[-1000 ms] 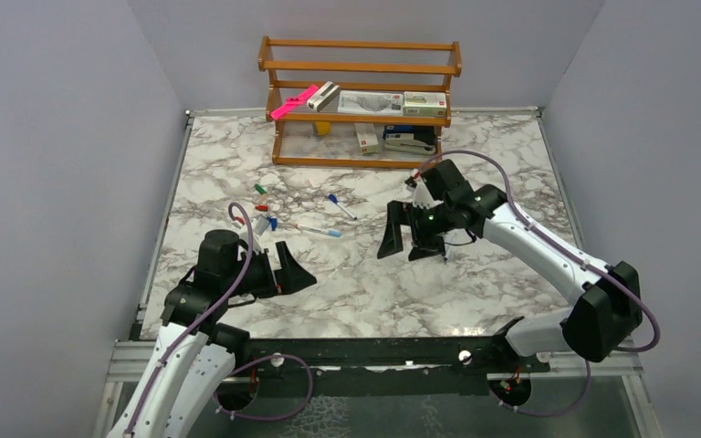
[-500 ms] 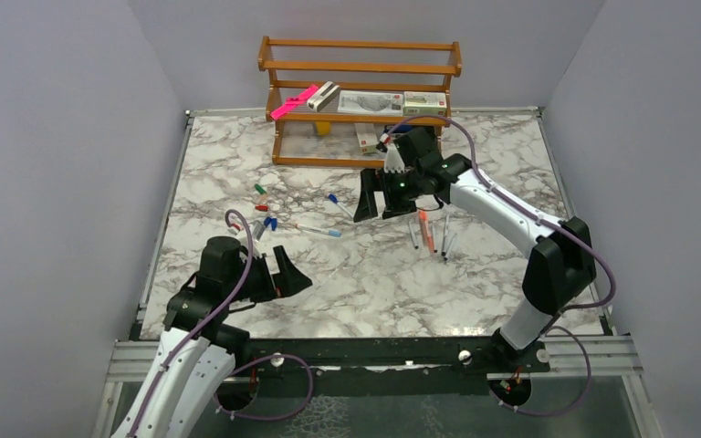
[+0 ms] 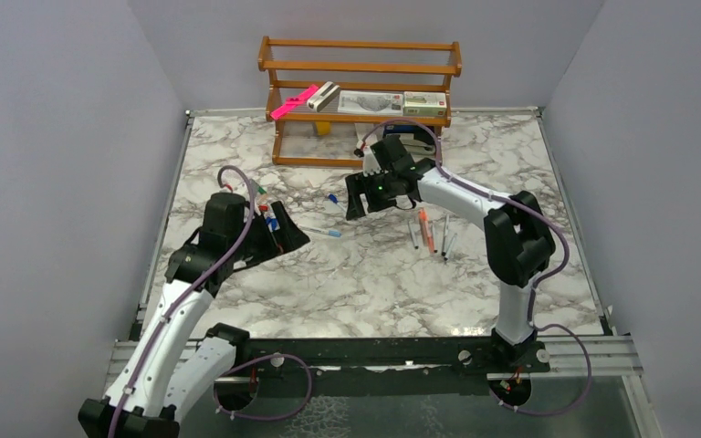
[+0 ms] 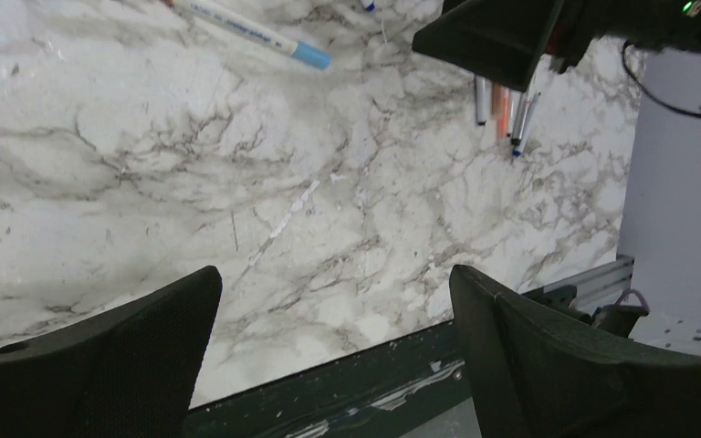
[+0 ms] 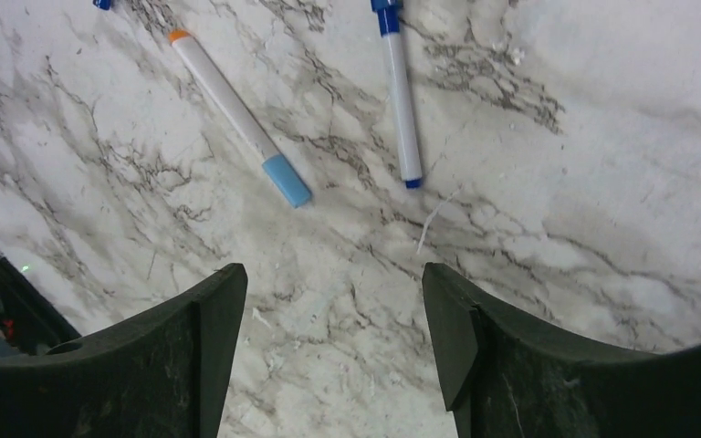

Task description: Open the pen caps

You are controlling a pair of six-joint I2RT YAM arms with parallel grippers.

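So, pens first. Two of them lie flat on the marble right under the right wrist camera. One is a white pen (image 5: 228,96) with a fat light-blue cap (image 5: 287,180) on one end and an orange tip at the other. The blue pen (image 5: 400,91) lies at its 3 o'clock in that view, white barrel, blue at both ends, near it but not touching.

From the top view that pair sits a bit off the table's centre toward 10 o'clock. Several more pens (image 3: 426,233) lie side by side at about 4 o'clock from the right gripper (image 5: 329,347), one of them orange, well apart from the pair.

The right gripper hangs over the pair with its jaws apart and only marble between them, and neither finger touches a pen. The left gripper (image 4: 333,347) is between 8 and 9 o'clock of the pair, jaws spread wide and holding nothing, over the bare table (image 4: 329,201).

Around 12 o'clock from the left gripper there's a scatter of little coloured pieces — a green one (image 3: 261,192), a blue one (image 3: 273,223) — too small to say cap or pen.

At the far edge, 12 o'clock, there's a wooden rack (image 3: 360,44) with a pink bar (image 3: 294,102) and some boxes (image 3: 424,102) on its middle shelf.
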